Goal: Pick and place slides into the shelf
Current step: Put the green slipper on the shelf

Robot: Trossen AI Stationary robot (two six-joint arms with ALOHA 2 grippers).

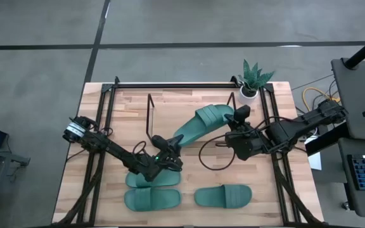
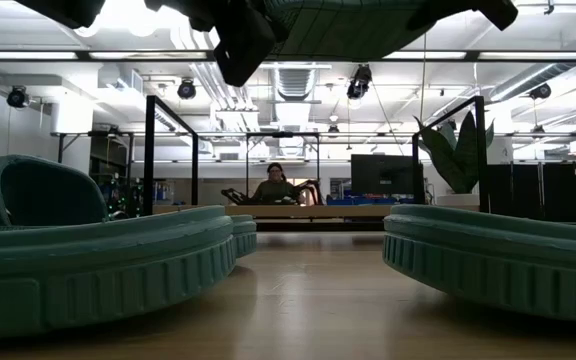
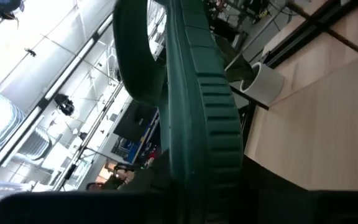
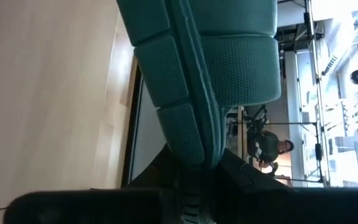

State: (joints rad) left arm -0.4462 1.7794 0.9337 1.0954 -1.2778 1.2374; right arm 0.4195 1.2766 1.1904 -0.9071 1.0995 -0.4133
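Note:
A teal slide [image 1: 201, 123] hangs above the middle of the table between my two grippers, slanting from near left to far right, strap [image 1: 211, 115] up. My left gripper [image 1: 173, 145] is shut on its near-left end, and my right gripper [image 1: 232, 126] is shut on its far-right end, the one nearer the strap. Three more slides lie flat on their soles near the front: two at the left [image 1: 151, 179] [image 1: 152, 199], one at the right [image 1: 224, 195]. The shelf's thin black rods [image 1: 149, 114] stand upright behind my left gripper. My left gripper has the sole's end far from the strap [image 3: 197, 174] between its two fingers, coming level from the table's near left and along the slide. The slide is lifted clear of the table. The fingers themselves hide the place of contact. My right gripper pinches the sole's edge at the strap end [image 4: 197, 149] between its two fingers. It comes from the table's right, slanting a little downward, along the slide. The slide hangs clear of the table.
A potted plant in a white pot [image 1: 249, 92] stands at the far right corner. Black frame rails [image 1: 189, 84] run along the table's far edge and both sides. A person sits far off in the room [image 2: 273, 185]. Bare wood lies under the raised slide.

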